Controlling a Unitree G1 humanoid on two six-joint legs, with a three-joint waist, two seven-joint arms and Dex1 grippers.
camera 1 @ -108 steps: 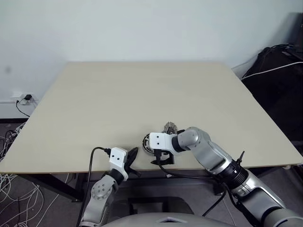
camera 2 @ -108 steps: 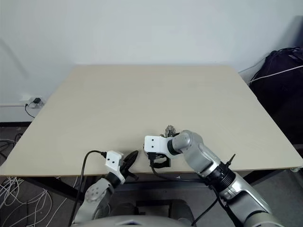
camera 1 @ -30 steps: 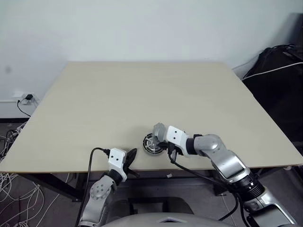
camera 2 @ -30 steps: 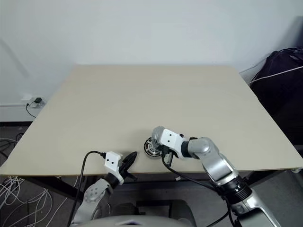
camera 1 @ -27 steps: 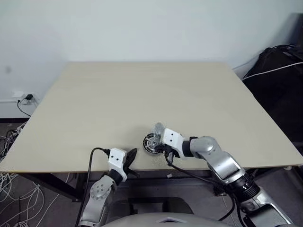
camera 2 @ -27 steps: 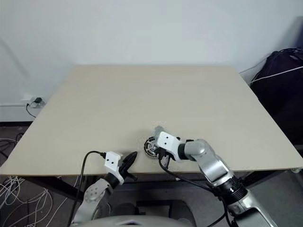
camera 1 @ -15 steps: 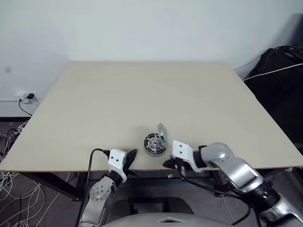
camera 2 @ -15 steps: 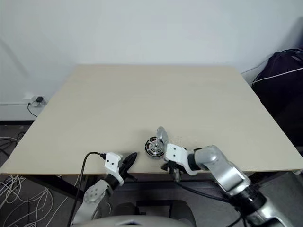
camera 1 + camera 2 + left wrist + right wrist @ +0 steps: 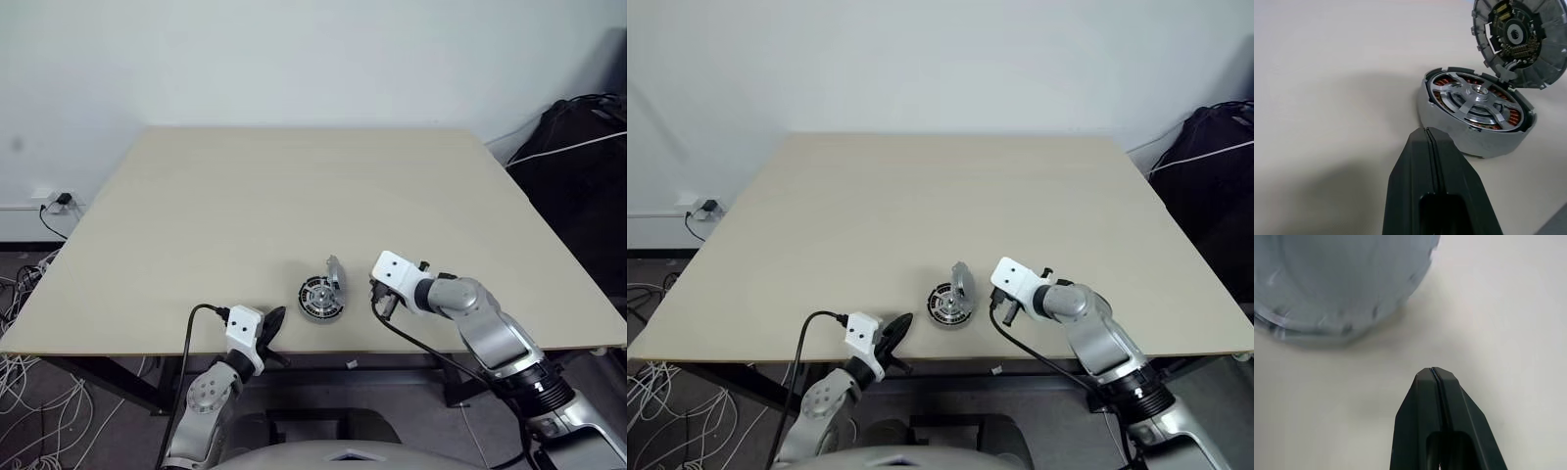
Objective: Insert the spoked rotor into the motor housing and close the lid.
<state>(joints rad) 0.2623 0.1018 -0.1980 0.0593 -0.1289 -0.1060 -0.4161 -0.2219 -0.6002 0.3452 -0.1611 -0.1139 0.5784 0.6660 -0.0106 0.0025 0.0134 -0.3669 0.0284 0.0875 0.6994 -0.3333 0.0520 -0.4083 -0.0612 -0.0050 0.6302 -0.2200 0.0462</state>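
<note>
Table (image 9: 245, 196): big pale wooden top under the head views, with the whole job bunched near its front edge.
Right gripper (image 9: 1002, 309): hovering above the tabletop just right of the motor parts, black fingers pressed together, carrying nothing.
Left gripper (image 9: 272, 327): at the table's front edge, left of the housing and clear of it, fingers also closed tight and empty; its wrist view shows the seam between them shut.
Motor housing (image 9: 1476, 120): sitting flat on the table between the two grippers, copper windings showing around the inside.
Spoked rotor (image 9: 1480, 100): and there it is, lying down inside the housing, silver spokes and hub over the copper, so by my reading the insertion is done.
Lid (image 9: 1520, 36): not on yet! It stands tilted on edge, propped at the far rim of the housing, inner face with its dark hub turned toward the left wrist camera.
Progress: rotor in, lid left to go; I'd say what remains is tipping that disc down flat over the housing.
Head views give: the layout, both arms, and the lid (image 9: 335, 276) as a thin upright sliver beside the housing (image 9: 318, 298).
Left wrist view gives: the seated rotor and the lid's inner detail, far too small to make out from the head.
Right wrist view gives: the lid's plain grey ribbed back (image 9: 1342, 279), close ahead of the closed right fingertips (image 9: 1432, 374), with bare table between them.
</note>
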